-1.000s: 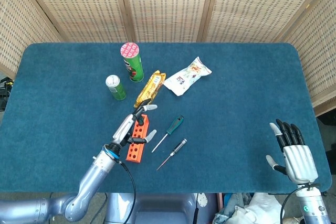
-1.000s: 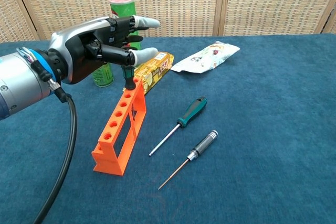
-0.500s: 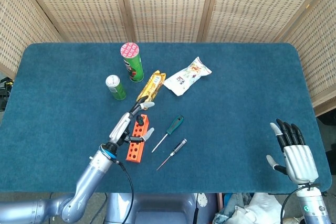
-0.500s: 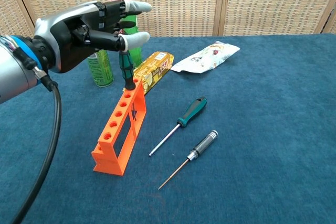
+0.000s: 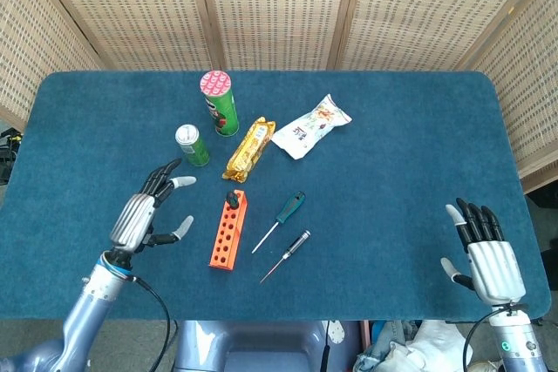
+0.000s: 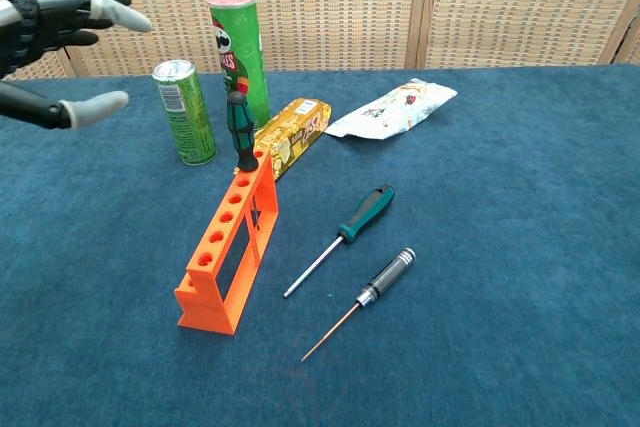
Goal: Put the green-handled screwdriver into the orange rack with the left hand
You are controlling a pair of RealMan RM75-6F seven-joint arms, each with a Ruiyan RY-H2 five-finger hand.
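Green-handled screwdriver (image 6: 238,130) seen upright in second hole from far end of orange rack (image 6: 229,245). Left hand (image 5: 148,214) empty, fingers spread, well apart from rack. Placement judged done; only retreat needed next.

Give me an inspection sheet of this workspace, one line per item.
Surface: blue cloth-covered table.
Job's things: orange rack lies left of centre; a green-handled screwdriver stands upright in its second hole from the far end.
Clutter: another green-handled screwdriver and a black-handled screwdriver lie flat right of the rack; tall green tube, green can, yellow packet and white snack bag behind.
Hands: left hand open, apart from the rack; right hand open at the table's near right edge.
Cables: black cable along the left arm.
Surroundings: woven screen panels behind.
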